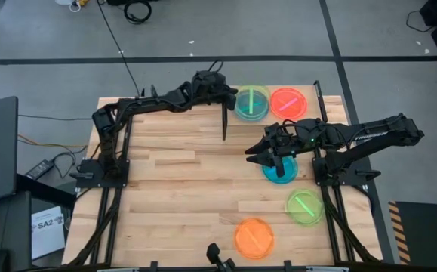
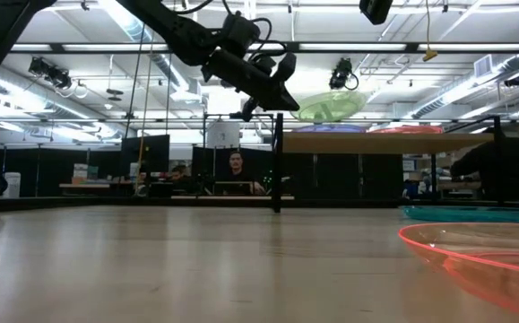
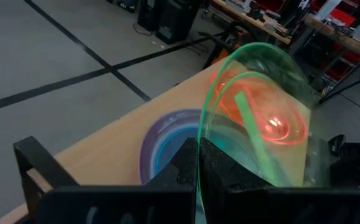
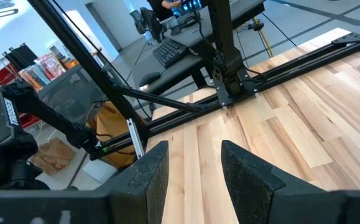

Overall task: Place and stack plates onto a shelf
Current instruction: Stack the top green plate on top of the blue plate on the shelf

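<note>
Shelf (image 1: 312,121) holds pink plate (image 1: 288,101); left hand (image 1: 234,99) clamps green plate (image 1: 253,103), rim tilted up; right hand (image 1: 253,155) parted, empty

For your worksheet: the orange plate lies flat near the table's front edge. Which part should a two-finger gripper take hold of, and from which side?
Probably the rim of the orange plate: it lies flat and shallow, so only its raised edge offers a pinch. Come from above, one finger inside the rim and one outside. The open right gripper looks nearest.

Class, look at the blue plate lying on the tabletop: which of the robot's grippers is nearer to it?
Right. The right gripper hovers high above the level of the blue plate, jaws open. The left gripper is farther off at the shelf, holding a green plate.
</note>
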Controlling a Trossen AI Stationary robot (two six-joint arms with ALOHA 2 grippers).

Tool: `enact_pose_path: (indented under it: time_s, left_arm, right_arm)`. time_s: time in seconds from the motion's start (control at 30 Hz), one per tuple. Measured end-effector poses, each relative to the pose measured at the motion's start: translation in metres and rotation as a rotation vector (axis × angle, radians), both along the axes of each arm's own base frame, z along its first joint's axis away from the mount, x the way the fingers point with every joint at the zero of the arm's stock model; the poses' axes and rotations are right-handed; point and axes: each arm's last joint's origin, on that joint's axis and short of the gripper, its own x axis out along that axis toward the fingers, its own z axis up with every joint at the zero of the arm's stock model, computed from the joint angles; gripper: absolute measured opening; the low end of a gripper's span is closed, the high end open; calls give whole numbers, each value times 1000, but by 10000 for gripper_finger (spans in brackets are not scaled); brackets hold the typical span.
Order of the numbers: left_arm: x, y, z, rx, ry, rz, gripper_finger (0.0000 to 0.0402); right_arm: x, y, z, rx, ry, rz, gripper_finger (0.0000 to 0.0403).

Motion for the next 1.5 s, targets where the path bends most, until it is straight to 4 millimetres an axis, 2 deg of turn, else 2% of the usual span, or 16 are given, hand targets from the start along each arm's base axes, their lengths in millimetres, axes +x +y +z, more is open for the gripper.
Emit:
enact_pose_path:
  time_s: [0.57, 0.83, 1.33, 1.5]
  left_arm:
    - [0, -1, -1, 18, 25, -7, 7]
    - [0, -2, -1, 58, 44, -24, 26]
    - [0, -1, -1, 62, 47, -8, 31]
    - [0, -1, -1, 65, 49, 1, 49]
  right_arm:
    - [0, 0, 0, 0, 1, -1, 153]
    - [0, 0, 0, 0, 1, -1, 153]
    - [0, 0, 0, 0, 1, -1, 153]
    - [0, 0, 0, 0, 1, 0, 153]
